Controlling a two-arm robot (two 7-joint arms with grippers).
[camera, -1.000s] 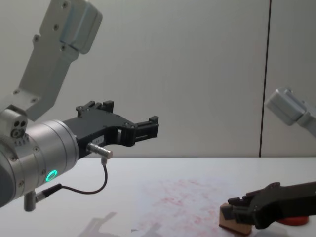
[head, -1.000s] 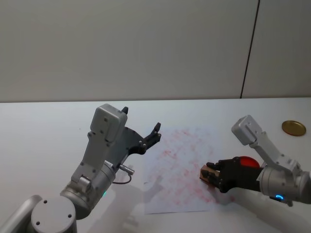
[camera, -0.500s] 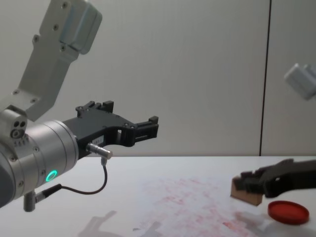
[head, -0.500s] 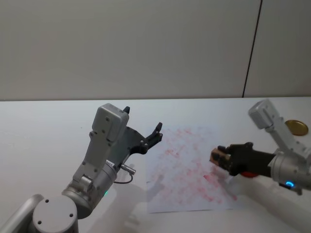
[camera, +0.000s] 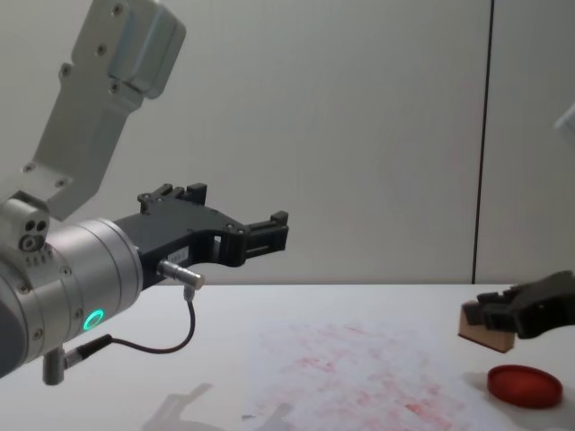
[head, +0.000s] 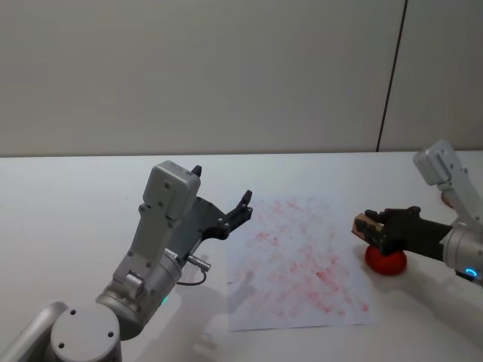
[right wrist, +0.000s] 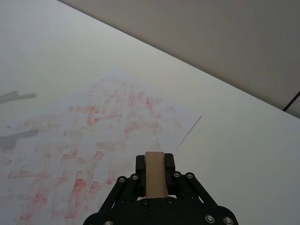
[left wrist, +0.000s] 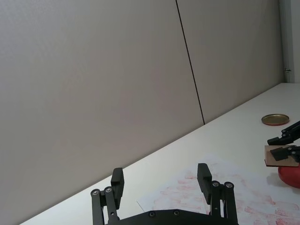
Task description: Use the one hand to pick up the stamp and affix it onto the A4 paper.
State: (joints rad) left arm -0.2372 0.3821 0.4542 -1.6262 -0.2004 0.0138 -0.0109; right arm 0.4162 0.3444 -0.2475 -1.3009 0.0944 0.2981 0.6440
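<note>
Now right end effector holds the stamp lengthwise along its fingers.

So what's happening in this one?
The right gripper is shut on the stamp and holds it in the air above the red ink pad, just past the right edge of the A4 paper. The sheet is covered in faint red marks. The left gripper hangs open above the table near the paper's left edge, holding nothing. A gold lid lies farther back on the table.
</note>
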